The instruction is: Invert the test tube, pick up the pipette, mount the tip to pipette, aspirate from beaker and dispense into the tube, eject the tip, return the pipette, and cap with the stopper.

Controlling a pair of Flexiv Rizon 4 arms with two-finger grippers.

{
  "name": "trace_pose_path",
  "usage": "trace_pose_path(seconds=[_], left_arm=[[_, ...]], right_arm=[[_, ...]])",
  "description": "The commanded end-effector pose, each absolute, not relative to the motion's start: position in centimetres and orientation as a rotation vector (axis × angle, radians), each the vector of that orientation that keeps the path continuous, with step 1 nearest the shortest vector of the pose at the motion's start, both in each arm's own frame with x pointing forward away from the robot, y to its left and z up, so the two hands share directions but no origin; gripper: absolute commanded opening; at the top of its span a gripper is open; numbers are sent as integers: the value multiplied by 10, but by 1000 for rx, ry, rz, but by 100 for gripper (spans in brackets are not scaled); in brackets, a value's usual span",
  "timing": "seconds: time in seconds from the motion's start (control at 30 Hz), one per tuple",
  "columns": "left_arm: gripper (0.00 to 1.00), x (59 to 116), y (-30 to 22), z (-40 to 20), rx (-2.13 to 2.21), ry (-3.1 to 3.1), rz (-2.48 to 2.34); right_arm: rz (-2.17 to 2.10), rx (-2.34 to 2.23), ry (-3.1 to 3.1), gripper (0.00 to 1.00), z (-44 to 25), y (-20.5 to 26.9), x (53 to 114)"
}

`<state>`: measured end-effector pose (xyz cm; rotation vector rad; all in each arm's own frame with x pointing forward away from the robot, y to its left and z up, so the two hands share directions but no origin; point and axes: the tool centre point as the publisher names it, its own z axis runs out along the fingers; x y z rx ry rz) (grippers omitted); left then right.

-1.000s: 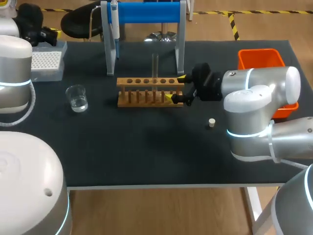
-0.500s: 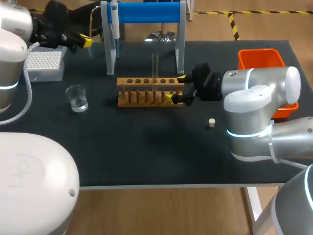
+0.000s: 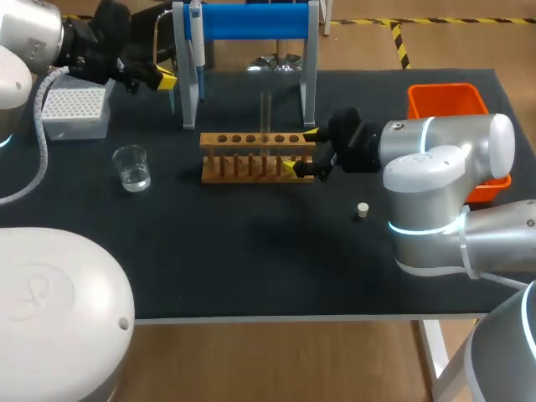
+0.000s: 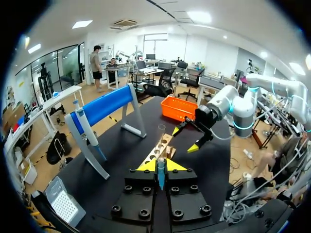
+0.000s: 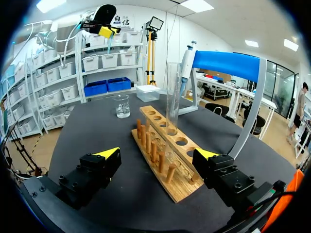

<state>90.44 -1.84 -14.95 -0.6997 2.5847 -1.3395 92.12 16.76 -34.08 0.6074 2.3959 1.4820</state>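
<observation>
Left hand [image 3: 167, 80] with blue tip [image 4: 161, 177] nearer stand [image 3: 251, 22]

The left gripper [image 3: 166, 79] swung in from the table's far left, where it had hung over the tip box [image 3: 75, 107]. It travelled right along the back edge until it stood just beside the left post of the blue stand [image 3: 251, 21] (a slim bluish piece [image 4: 161, 174] pinched between its fingers). The left arm's white housing [image 3: 59, 301] in the foreground shifted with it.
</observation>
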Motion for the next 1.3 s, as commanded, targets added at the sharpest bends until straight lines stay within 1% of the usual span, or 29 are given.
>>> trace_pose_path(seconds=[0.03, 0.3, 0.93, 1.3], left_arm=[[0, 905, -18, -149, -698, 2588, -1339], [0, 905, -18, -149, -698, 2588, -1339], [0, 809, -108, -142, -367, 2627, -1374], [0, 794, -133, -154, -300, 2606, -1456]], right_arm=[[1480, 607, 2398, 100, -340, 167, 921], [1480, 607, 2398, 100, -340, 167, 921], [1480, 607, 2398, 100, -340, 167, 921], [1480, 607, 2398, 100, -340, 167, 921]])
